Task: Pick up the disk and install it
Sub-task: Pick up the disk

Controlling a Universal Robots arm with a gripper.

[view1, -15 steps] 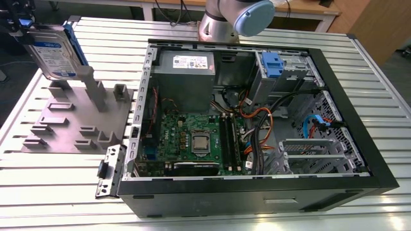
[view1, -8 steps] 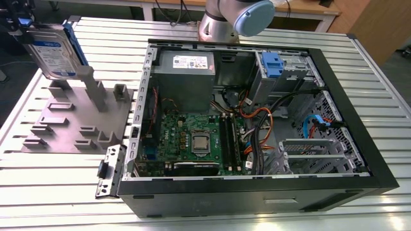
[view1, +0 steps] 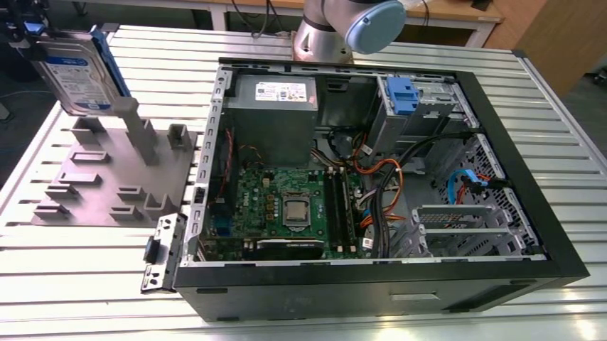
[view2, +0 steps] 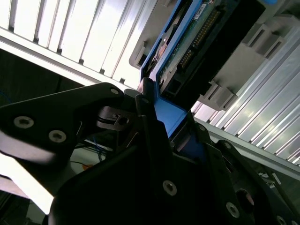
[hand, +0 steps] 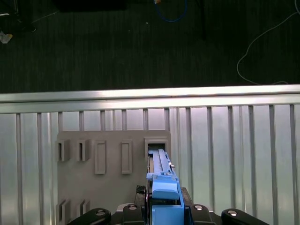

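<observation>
Exterior view: gripper fingers clamp the hard drive by one edge above a corner of the bench; this narrow hold could let it swing.

Pretty clearly a robotics lab or test workshop: slatted aluminium bench, robot arm standing at its far edge, opened-up PC case, grey fixture plate, loose cables on dark floor.

On the slatted table, the fixture plate lies to the exterior view's left of the open computer case; the disk stands upright above the plate, and the arm's base rises behind the case.
</observation>
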